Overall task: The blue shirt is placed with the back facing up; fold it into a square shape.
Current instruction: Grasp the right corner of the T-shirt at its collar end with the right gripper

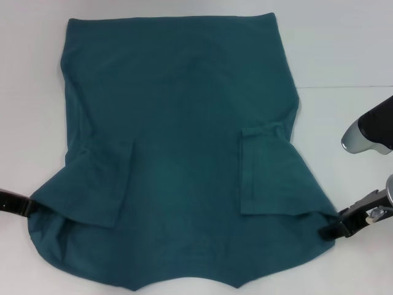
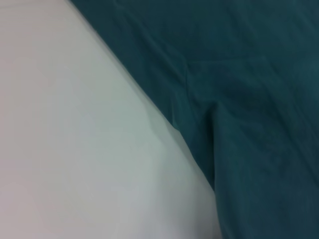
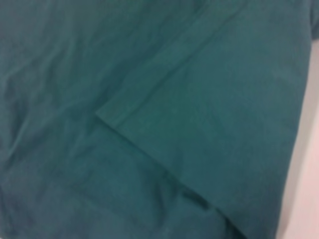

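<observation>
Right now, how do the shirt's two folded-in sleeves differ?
The left sleeve of the blue shirt lies slanted, its hem running diagonally toward the robot; the right sleeve lies nearly square, its edges straight. The left sleeve looks broader and reaches nearer the robot; the right sleeve is narrower, with a creased bunch at its far end. Both are folded inward onto the shirt's back, with the left gripper and right gripper at the near corners.
</observation>
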{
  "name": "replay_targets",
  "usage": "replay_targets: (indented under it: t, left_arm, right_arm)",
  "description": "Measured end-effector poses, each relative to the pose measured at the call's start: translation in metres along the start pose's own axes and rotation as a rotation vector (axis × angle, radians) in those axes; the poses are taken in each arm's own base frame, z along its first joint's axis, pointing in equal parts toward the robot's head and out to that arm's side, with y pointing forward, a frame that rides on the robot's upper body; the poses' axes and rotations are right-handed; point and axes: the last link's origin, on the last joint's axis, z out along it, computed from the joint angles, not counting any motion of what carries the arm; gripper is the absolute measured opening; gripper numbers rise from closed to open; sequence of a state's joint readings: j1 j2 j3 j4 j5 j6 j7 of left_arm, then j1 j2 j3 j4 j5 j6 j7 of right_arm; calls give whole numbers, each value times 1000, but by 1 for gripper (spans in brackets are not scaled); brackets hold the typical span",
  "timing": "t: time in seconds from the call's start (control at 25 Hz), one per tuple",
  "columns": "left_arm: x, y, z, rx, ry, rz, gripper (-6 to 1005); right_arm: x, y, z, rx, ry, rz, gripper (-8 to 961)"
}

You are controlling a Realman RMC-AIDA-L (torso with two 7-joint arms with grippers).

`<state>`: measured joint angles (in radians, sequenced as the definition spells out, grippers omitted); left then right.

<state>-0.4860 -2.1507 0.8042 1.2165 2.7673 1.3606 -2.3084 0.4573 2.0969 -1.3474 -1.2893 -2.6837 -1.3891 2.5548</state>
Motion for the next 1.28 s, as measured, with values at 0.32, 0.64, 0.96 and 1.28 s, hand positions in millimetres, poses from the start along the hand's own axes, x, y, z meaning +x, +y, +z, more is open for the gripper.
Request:
replay_targets:
  t: [0.32, 0.64, 0.96, 1.28]
  left_arm:
    - [0, 0, 0, 0, 1, -2, -1]
    - [0, 0, 0, 1, 3, -3, -1]
    - [0, 0, 1, 1, 2, -5, 0]
    - [-2, 0, 2, -1, -2, -5, 0]
  right_arm:
    - [-1, -4, 1, 24, -16, -12, 653]
    - [-3, -1, 3, -4, -37, -18, 647]
    - [1, -3, 9, -5, -28, -5, 640]
    - [-1, -1, 9, -18, -53, -21, 633]
